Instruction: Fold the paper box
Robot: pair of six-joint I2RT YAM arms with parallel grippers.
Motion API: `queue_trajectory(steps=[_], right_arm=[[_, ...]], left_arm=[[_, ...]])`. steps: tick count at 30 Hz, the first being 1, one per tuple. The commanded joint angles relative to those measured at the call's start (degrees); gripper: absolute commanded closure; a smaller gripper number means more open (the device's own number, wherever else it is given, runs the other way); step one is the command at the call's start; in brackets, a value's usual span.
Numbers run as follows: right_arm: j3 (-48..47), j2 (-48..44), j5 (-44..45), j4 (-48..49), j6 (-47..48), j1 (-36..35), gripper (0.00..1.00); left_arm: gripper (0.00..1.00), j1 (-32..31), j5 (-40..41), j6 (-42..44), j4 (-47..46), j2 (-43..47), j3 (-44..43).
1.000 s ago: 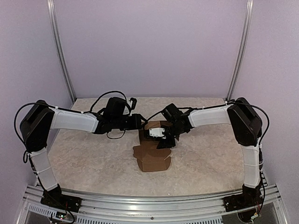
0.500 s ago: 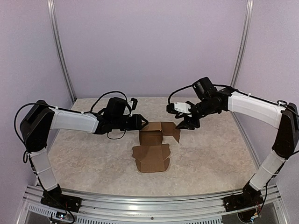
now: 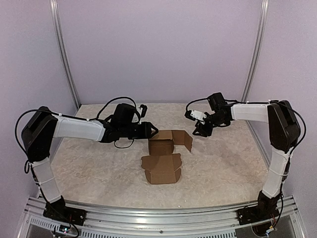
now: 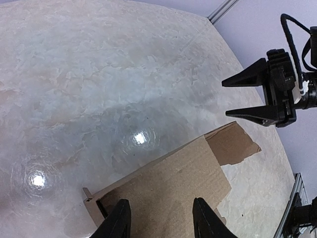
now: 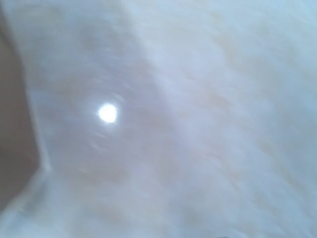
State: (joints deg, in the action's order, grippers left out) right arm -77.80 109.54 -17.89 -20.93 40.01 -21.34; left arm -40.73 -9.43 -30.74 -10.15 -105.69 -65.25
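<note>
Overhead, you see the paper box near the middle of the pale marbled table. It is brown cardboard and only partly folded. One flap with notched edges lies flat toward the arm bases, a squarish section stands up behind it, and another panel angles off toward the right arm.

Your left gripper reaches in from the left and sits at the far left corner of the standing section. In the left wrist view its two black fingers stand apart. A broad cardboard face shows between them and spreads wider than the gap. You cannot tell whether the tips touch the cardboard.

Your right gripper hangs above the table to the right of the box, clear of it. Its pointed jaws are spread and nothing is between them.

The right wrist view is blurred. It shows only pale table surface with a bright light spot and a dark patch at the left edge.
</note>
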Motion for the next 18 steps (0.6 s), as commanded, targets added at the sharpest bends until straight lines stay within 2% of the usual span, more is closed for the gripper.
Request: queue_trajectory(steps=[1, 10, 18], right_arm=[[2.04, -0.94, -2.73, 1.99, -0.32, -4.99, 0.50], [6.03, -4.24, -4.97, 0.69, 0.90, -11.24, 0.48], [4.45, -2.80, -8.66, 1.72, -4.36, -12.14, 0.43]], left_arm=[[0.58, -1.05, -0.16, 0.36, 3.91, 0.70, -0.71], [0.59, -1.71, -0.12, -0.01, 3.36, 0.16, -0.59], [0.59, -2.07, -0.68, 0.05, 2.77, -0.31, -0.59]])
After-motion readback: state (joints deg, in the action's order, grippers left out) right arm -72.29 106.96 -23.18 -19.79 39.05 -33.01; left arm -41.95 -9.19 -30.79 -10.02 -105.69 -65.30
